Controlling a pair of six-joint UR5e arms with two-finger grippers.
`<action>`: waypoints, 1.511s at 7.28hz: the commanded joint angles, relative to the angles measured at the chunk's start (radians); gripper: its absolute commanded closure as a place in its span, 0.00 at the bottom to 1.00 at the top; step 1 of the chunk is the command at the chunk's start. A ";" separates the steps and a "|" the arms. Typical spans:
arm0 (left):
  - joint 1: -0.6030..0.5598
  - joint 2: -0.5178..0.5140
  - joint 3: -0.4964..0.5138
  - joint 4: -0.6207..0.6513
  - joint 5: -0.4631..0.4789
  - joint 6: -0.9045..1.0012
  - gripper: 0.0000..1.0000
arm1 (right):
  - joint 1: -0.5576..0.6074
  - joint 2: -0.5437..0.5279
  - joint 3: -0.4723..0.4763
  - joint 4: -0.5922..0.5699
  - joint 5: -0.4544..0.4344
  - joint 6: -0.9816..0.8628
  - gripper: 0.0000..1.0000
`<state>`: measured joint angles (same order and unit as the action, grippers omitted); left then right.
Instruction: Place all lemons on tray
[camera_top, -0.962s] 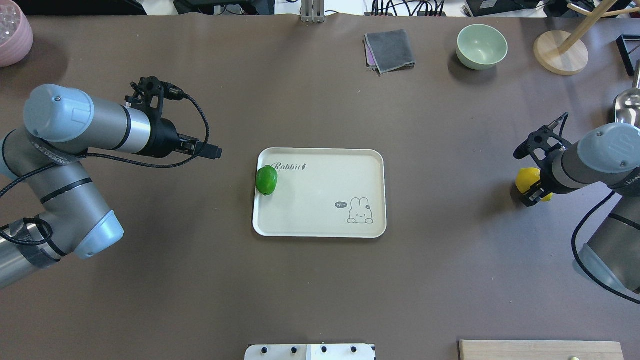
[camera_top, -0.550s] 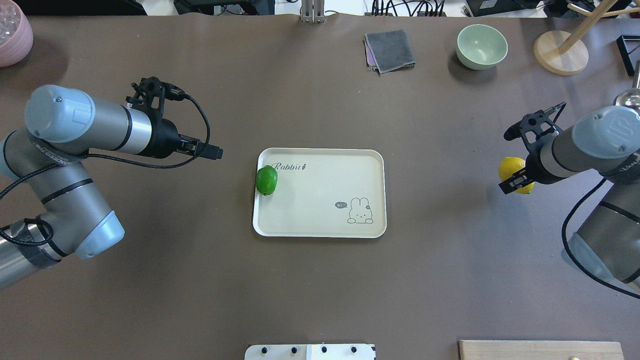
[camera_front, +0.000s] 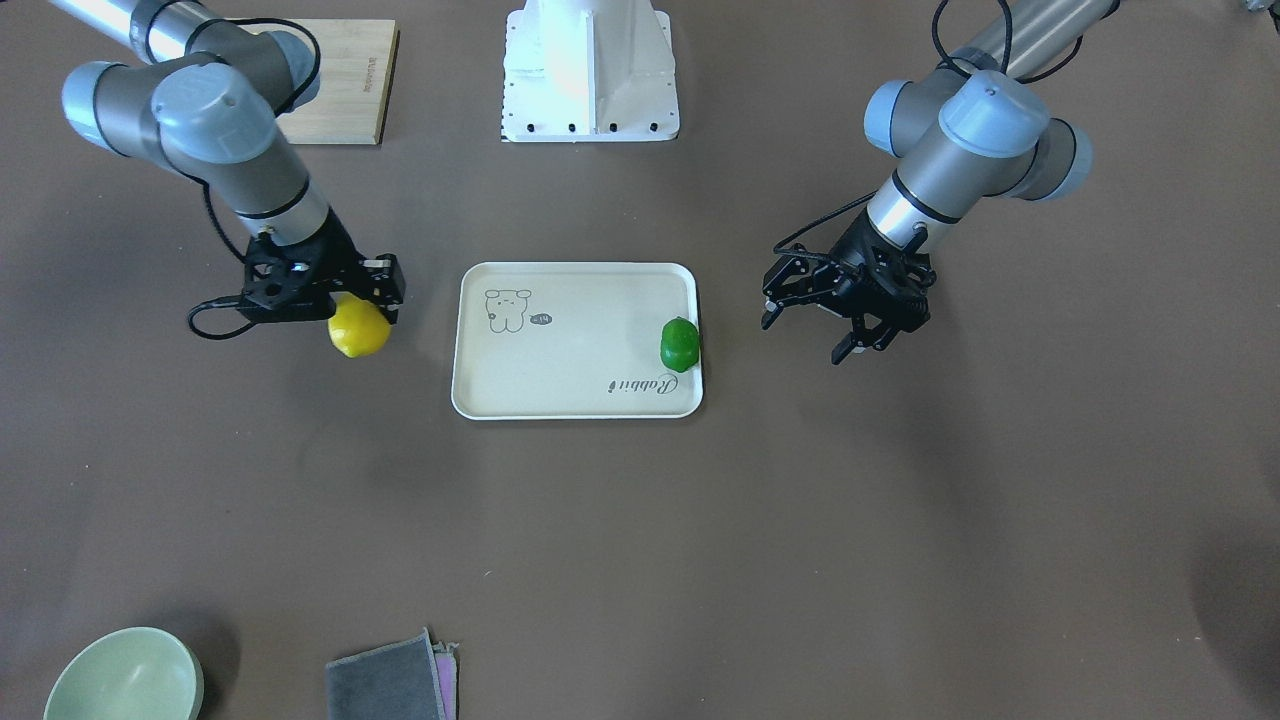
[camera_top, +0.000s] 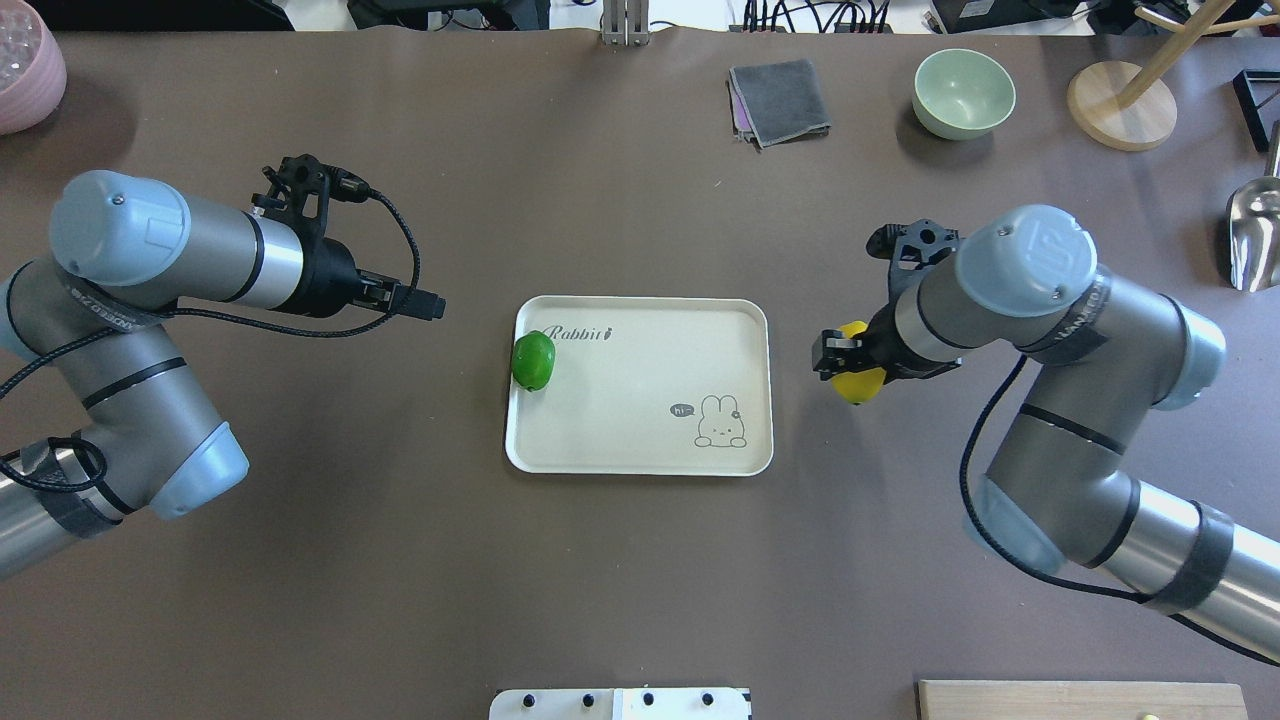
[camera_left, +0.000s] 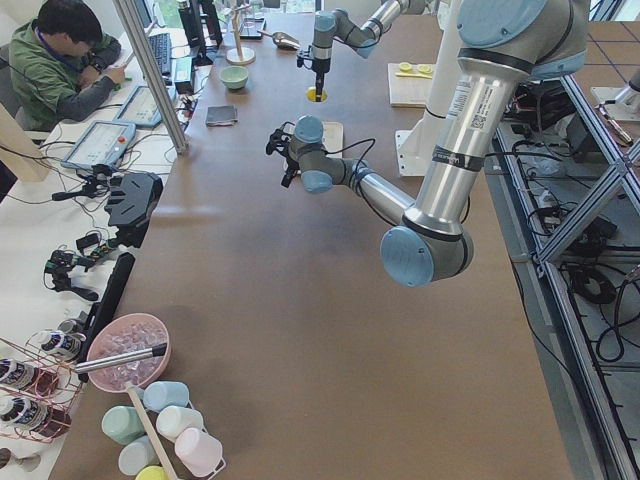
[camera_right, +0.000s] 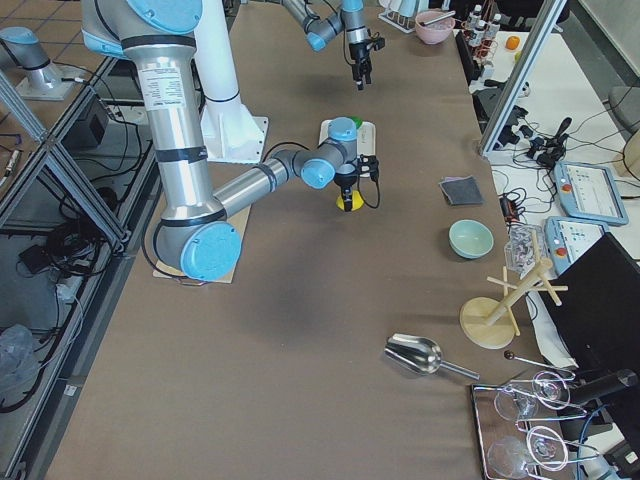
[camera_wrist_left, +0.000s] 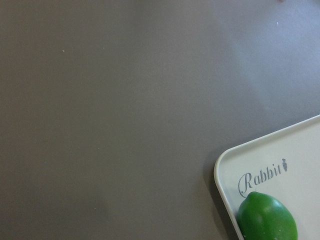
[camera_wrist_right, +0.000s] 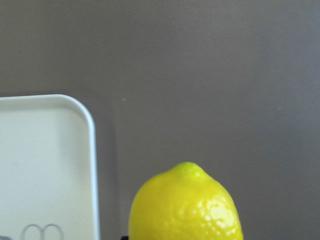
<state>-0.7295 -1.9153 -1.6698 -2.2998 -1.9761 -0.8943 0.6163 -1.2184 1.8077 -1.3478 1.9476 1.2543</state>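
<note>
The cream tray (camera_top: 640, 445) with a rabbit drawing lies mid-table. The green lemon (camera_top: 533, 360) rests just inside its left rim; it also shows in the front view (camera_front: 679, 344) and the left wrist view (camera_wrist_left: 266, 220). My right gripper (camera_top: 848, 362) is shut on the yellow lemon (camera_top: 862, 382) and holds it above the table, just right of the tray's right rim (camera_wrist_right: 90, 150). The lemon (camera_wrist_right: 185, 205) fills the bottom of the right wrist view. My left gripper (camera_top: 425, 303) is open and empty, left of the tray.
A green bowl (camera_top: 963, 92), a folded grey cloth (camera_top: 780, 100) and a wooden stand (camera_top: 1120, 105) sit at the far right. A metal scoop (camera_top: 1250, 235) lies at the right edge. A pink bowl (camera_top: 25, 70) is far left; a wooden cutting board (camera_top: 1080, 700) near right.
My right arm has carried the yellow lemon leftward from the table's right edge to just beside the tray's right rim. The left arm and the green lemon have not moved.
</note>
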 joint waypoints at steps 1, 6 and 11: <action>-0.001 0.002 -0.001 -0.001 -0.001 0.000 0.01 | -0.101 0.240 -0.142 -0.100 -0.120 0.189 1.00; 0.001 0.002 -0.001 -0.001 -0.004 -0.002 0.01 | -0.037 0.349 -0.185 -0.174 -0.061 0.180 0.00; -0.212 0.013 -0.002 0.158 -0.220 0.243 0.01 | 0.314 0.007 0.093 -0.306 0.238 -0.453 0.00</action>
<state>-0.8478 -1.9055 -1.6710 -2.2228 -2.1125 -0.7862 0.8189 -1.1050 1.8602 -1.6505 2.1024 1.0003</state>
